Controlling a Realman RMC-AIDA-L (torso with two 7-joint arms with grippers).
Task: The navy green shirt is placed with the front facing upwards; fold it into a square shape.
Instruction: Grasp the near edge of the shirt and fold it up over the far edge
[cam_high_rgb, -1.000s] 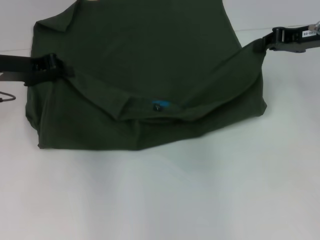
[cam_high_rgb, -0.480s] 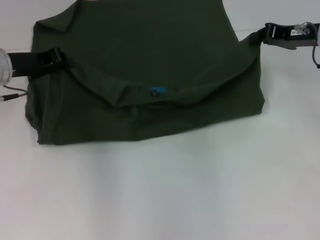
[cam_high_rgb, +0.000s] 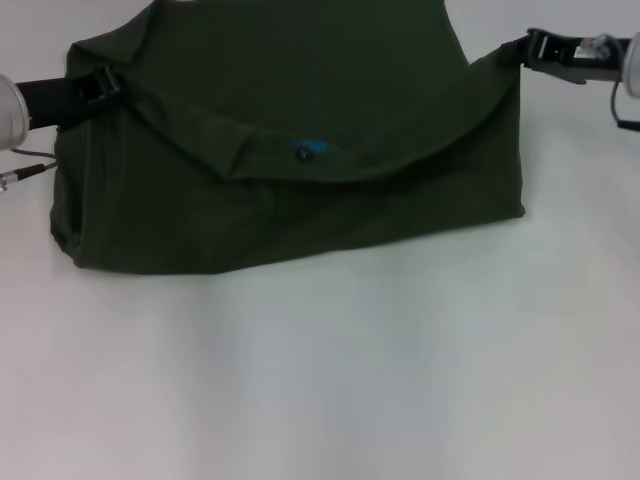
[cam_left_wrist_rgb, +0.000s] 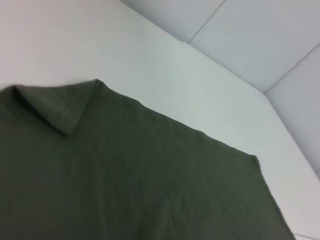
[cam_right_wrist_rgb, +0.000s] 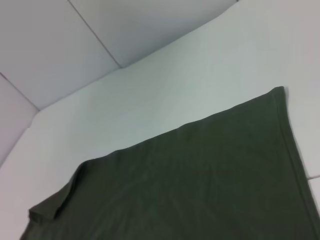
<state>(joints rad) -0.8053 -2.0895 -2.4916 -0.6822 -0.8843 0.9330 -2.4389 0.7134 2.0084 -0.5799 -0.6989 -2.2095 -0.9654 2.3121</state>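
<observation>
The navy green shirt (cam_high_rgb: 300, 80) lies on the white table (cam_high_rgb: 330, 380), plain green side showing, with its collar end doubled back over the body. The collar edge sags in a curve between the grippers, and the blue neck mark (cam_high_rgb: 308, 150) shows at its middle. My left gripper (cam_high_rgb: 108, 82) is shut on the folded edge at the shirt's left side. At the right corner of the same edge, my right gripper (cam_high_rgb: 516, 50) is shut too. Both wrist views show the shirt's flat cloth (cam_left_wrist_rgb: 125, 175) (cam_right_wrist_rgb: 200, 185), not the fingers.
A thin cable (cam_high_rgb: 25, 174) trails beside the left arm at the table's left edge. The white table stretches wide in front of the shirt. Grey wall panels (cam_left_wrist_rgb: 260, 35) stand beyond the table's far edge.
Both grippers have moved toward the far side of the table, carrying the collar edge with them. The near fold line has drawn back and the blue mark sits farther away.
</observation>
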